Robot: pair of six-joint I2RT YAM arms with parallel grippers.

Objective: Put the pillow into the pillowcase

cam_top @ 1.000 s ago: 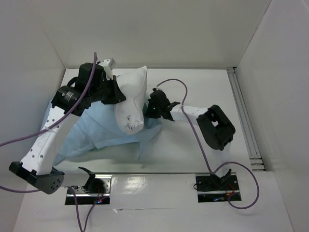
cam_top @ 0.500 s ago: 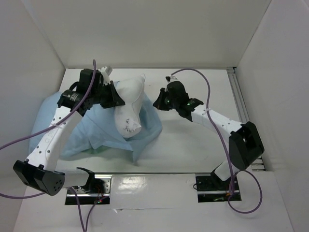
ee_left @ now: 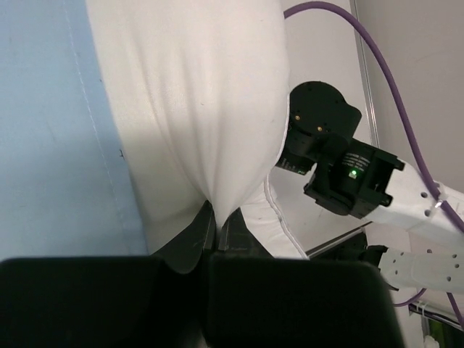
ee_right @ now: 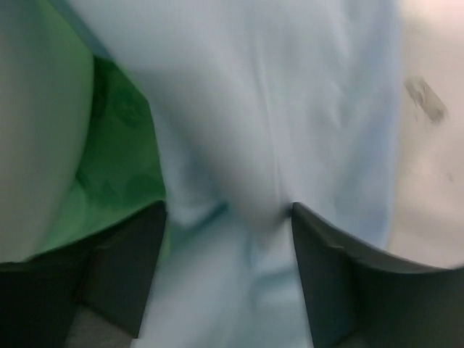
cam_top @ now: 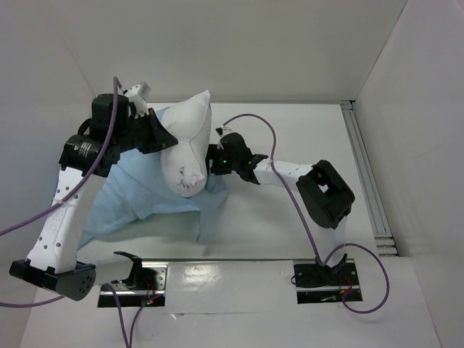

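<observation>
My left fingers (ee_left: 187, 243) are pinched tight on a fold of the pillow (ee_left: 203, 94). The left gripper (ee_left: 215, 226) holds it raised, one corner up and the far end sagging onto the pillowcase (cam_top: 138, 199).

My right fingers (ee_right: 134, 272) stand wide apart, with a soft bulge of pale blue cloth between them and nothing clamped. The right gripper (ee_right: 226, 254) sits at the pillowcase's edge, just beside the pillow's low end. At the left of the right wrist view I see the green face of the cloth with the white pillow against it, which I judge to be the mouth.

As I read it, the step is to take one lip of that mouth. To do it well I should close on a single layer, the blue one, because catching both would seal the opening. Then I'd draw that lip up and away from the pillow so the green gapes, while the left gripper lowers the pillow's end in. The cloth is floppy and may slip, so I want a deep bite, not the very hem.
</observation>
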